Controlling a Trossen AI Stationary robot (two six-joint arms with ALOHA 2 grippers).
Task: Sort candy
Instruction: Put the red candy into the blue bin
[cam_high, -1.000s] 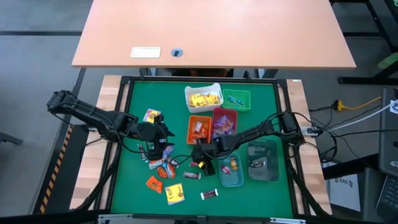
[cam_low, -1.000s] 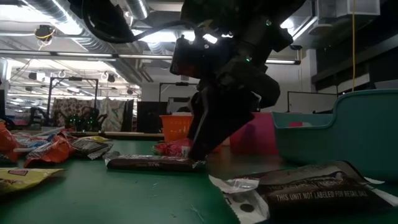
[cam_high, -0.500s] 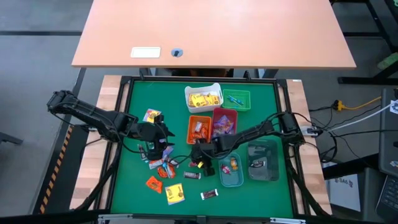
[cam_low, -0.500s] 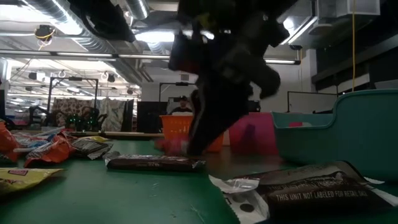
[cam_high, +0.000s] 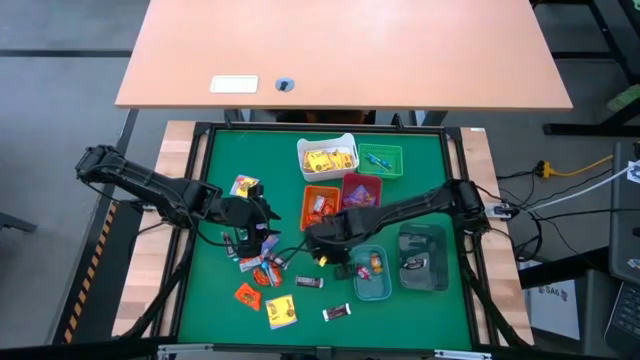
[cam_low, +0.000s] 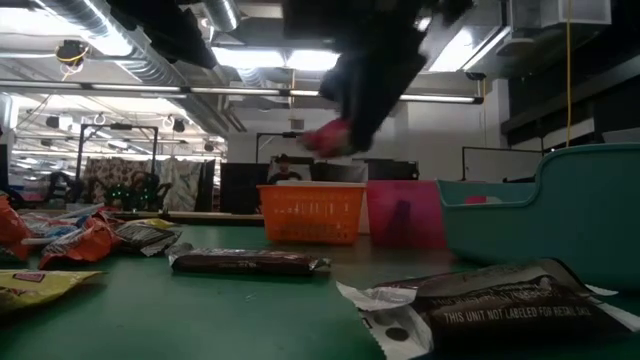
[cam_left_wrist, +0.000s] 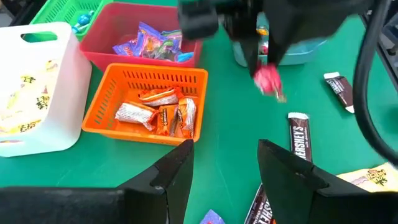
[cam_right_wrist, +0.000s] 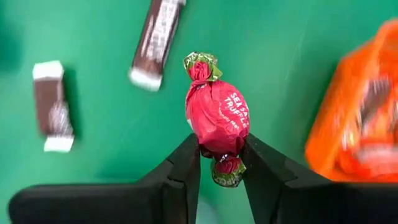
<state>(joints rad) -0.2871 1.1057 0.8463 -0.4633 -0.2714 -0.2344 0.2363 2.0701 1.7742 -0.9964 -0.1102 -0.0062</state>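
Observation:
My right gripper (cam_right_wrist: 221, 148) hangs above the green mat, in front of the orange bin (cam_high: 321, 205). It is shut on a red wrapped candy (cam_right_wrist: 217, 115) that also shows in the left wrist view (cam_left_wrist: 267, 79) and, blurred, in the low view (cam_low: 325, 140). My left gripper (cam_left_wrist: 225, 149) waits open over the mat's left half (cam_high: 245, 232), with nothing between its fingers. Several loose candies (cam_high: 262, 268) and dark bars (cam_high: 308, 282) lie flat on the mat. My right gripper pinches the red candy between its two fingers at the lower sides of its round body (cam_right_wrist: 217, 144), next to one twisted wrapper end (cam_right_wrist: 227, 172). The fingers point steeply down from above. The candy sticks out past the fingertips, lifted clear of the mat.
A white bin (cam_high: 327, 157) and a green bin (cam_high: 381, 160) stand at the far side, with a red bin (cam_high: 361, 195) beside the orange one. Two clear bins (cam_high: 372, 278) (cam_high: 422, 258) stand to the right. Two dark wrapped bars lie near.
My right gripper has risen straight up from the mat and tipped more steeply downward, taking the red candy with it. The candy lay on the mat by the fingertips and now hangs clear. The left arm has kept still.

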